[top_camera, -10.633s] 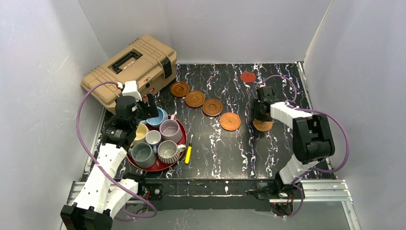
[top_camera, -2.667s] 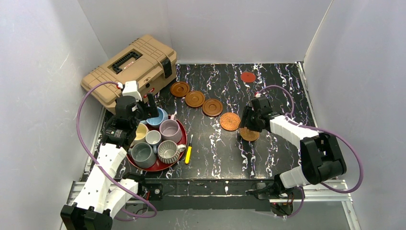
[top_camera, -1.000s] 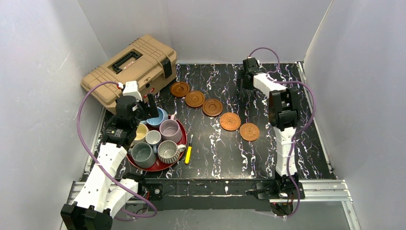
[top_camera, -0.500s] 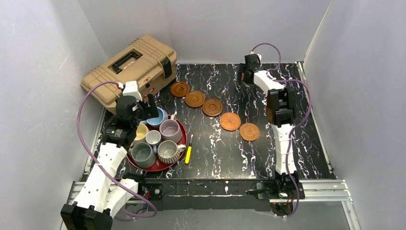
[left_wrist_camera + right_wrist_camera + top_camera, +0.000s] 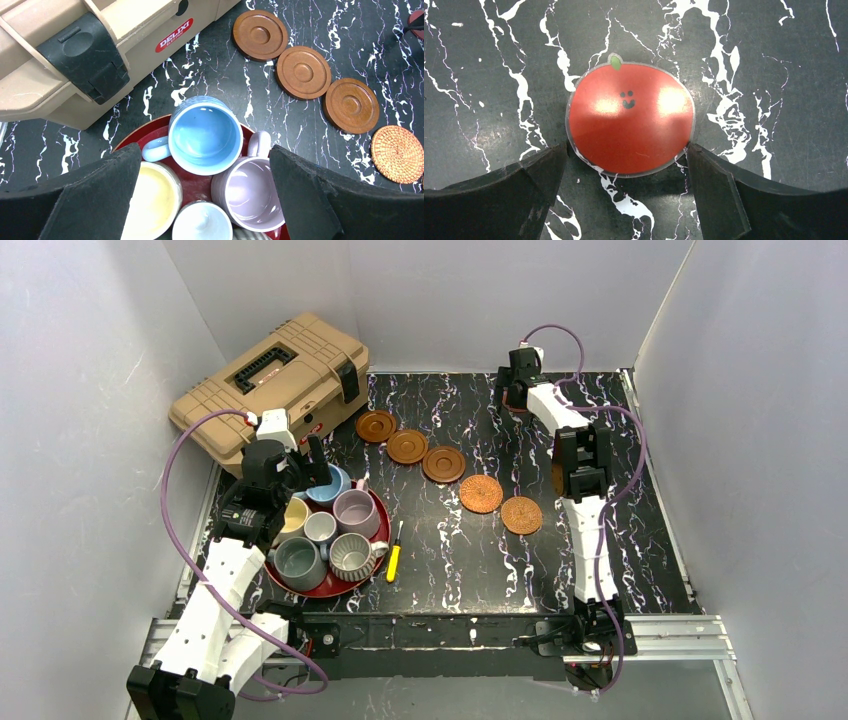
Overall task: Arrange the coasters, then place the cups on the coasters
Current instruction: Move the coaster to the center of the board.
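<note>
The right arm is reaching across the black marbled table to its far edge. The right gripper is hanging over the red apple-faced coaster, jaws wide apart and holding nothing, with one finger flanking each side of the disc's near edge. I cannot tell whether they are touching it.

The step in hand is probably picking up this last loose coaster. Because the disc is flat and thin, the fingertips are going to need to go right down to the tabletop, centred on its widest line, and close slowly so it is not squirting out. A good spot for it is just past the nearer woven coaster, leaving room for a mug.

The left gripper is waiting open and empty above the light blue mug on the red tray.

The top view alone is showing the whole layout:
- the tan toolbox
- all six mugs crowding the tray
- the three wooden coasters and the two woven ones running in a diagonal line
- a yellow-handled screwdriver

There the right gripper is hiding the red coaster. Only the right wrist view is giving its smiling face and green leaf. The left wrist view is looking down into the mugs, which are empty.
</note>
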Controlling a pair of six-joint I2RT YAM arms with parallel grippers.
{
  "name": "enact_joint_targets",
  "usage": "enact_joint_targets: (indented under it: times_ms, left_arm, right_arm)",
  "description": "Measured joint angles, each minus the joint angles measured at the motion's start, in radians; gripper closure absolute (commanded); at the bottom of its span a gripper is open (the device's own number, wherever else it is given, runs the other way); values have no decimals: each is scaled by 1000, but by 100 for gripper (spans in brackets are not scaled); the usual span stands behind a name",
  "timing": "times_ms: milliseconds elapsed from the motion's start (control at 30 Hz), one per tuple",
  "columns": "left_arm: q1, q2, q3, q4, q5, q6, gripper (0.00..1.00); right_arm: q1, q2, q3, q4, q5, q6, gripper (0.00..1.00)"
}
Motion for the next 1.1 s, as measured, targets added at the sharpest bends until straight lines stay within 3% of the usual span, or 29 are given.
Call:
enact_joint_targets:
  times_ms: [300, 667, 1100]
  left_arm:
    - [0, 0, 0, 0, 2, -2, 1]
    - [0, 0, 0, 0, 5, -2, 1]
    - [0, 0, 0, 0, 5, -3, 1]
  right_arm:
    - [0, 48, 85, -26, 11, 2, 3]
    - [4, 47, 79, -27, 27, 7, 17]
    - [3, -99, -175, 55, 68, -16, 20]
